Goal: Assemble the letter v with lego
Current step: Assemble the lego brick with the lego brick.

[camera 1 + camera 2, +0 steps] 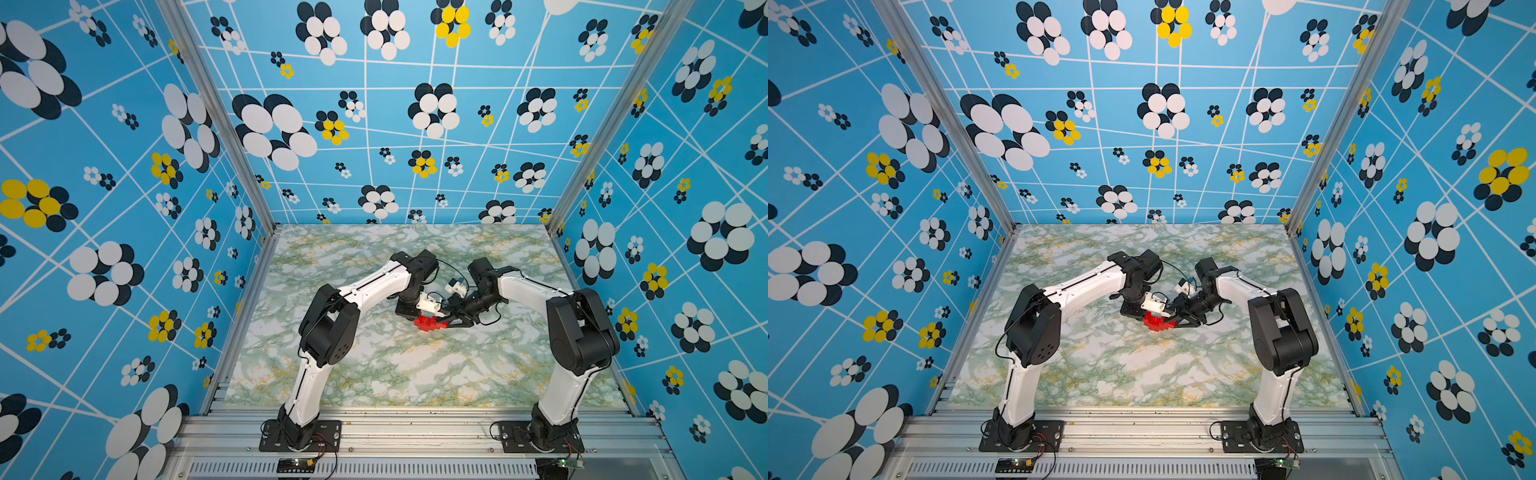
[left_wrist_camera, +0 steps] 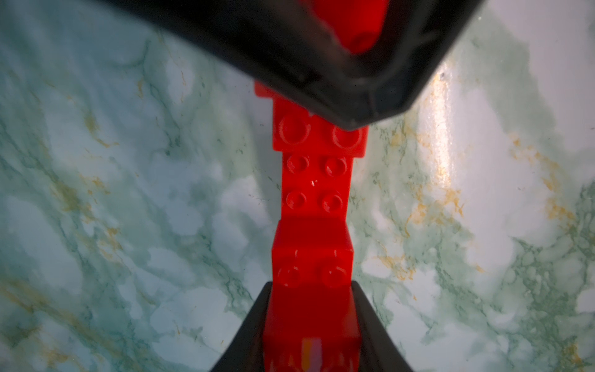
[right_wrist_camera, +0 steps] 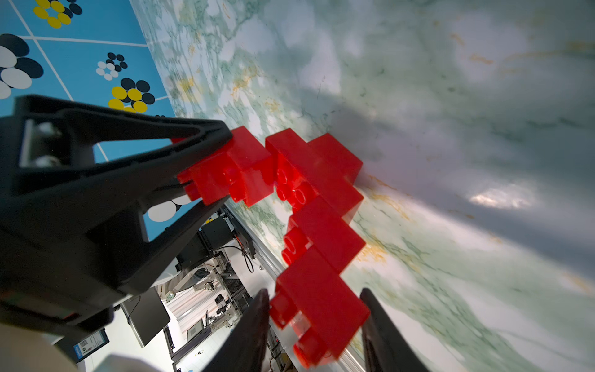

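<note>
Both arms are in over the middle of the counter (image 1: 415,374), and the lego (image 1: 430,323) sits right between them, low at centre frame in both top views. Left gripper (image 2: 310,285) has its fingers narrow, clamped on the end of a short cluster (image 3: 244,167), centre-left in the right wrist view. Right gripper (image 3: 314,293) has its fingers pinched either side of the long staircase (image 3: 322,232), low in that frame, and the staircase's far corner appears to be clear of the counter. The two pieces meet at a thin seam with bare studs showing just below it. Whether they have locked I cannot tell. This looks like the last join, with the second arm of the V going on. Next call: right holds firm while left presses the cluster squarely onto those studs — any tilt and it could pop off.
</note>
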You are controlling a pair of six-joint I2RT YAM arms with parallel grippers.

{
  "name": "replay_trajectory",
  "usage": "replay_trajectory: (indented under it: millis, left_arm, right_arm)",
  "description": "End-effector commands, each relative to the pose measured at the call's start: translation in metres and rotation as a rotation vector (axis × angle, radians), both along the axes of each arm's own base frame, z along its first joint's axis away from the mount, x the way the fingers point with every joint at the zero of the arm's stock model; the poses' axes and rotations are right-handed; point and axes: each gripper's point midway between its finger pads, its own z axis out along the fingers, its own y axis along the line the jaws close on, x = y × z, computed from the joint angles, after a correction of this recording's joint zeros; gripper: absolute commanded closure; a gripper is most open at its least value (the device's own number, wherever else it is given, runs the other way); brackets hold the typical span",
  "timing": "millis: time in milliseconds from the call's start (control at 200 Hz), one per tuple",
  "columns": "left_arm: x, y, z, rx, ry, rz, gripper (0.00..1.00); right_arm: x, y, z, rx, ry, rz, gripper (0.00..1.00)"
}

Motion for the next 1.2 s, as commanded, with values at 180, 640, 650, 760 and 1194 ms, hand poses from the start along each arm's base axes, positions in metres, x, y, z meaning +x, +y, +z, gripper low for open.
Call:
replay_trajectory:
  millis: [180, 640, 650, 760, 1194]
  left_arm:
    - [-0.009, 0.003, -0.01, 0.026, 0.051, -0.024, 1.0]
    - [-0.016, 0.005, -0.017, 0.031, 0.083, -0.019, 1.0]
    - [-0.016, 0.005, -0.018, 0.031, 0.084, -0.018, 1.0]
    - [-0.017, 0.006, -0.019, 0.036, 0.09, -0.017, 1.0]
    - [-0.024, 0.007, -0.028, 0.081, 0.1, -0.011, 1.0]
  right_arm:
    - [-0.003, -0.004, -0.01, -0.017, 0.026, -0.006, 0.53]
    - [-0.003, -0.004, -0.012, -0.015, 0.03, -0.005, 0.53]
    - [-0.003, -0.004, -0.012, -0.015, 0.031, -0.004, 0.53]
    - [-0.003, -0.004, -0.013, -0.018, 0.032, -0.006, 0.53]
    - [-0.002, -0.003, -0.015, -0.016, 0.037, -0.008, 0.54]
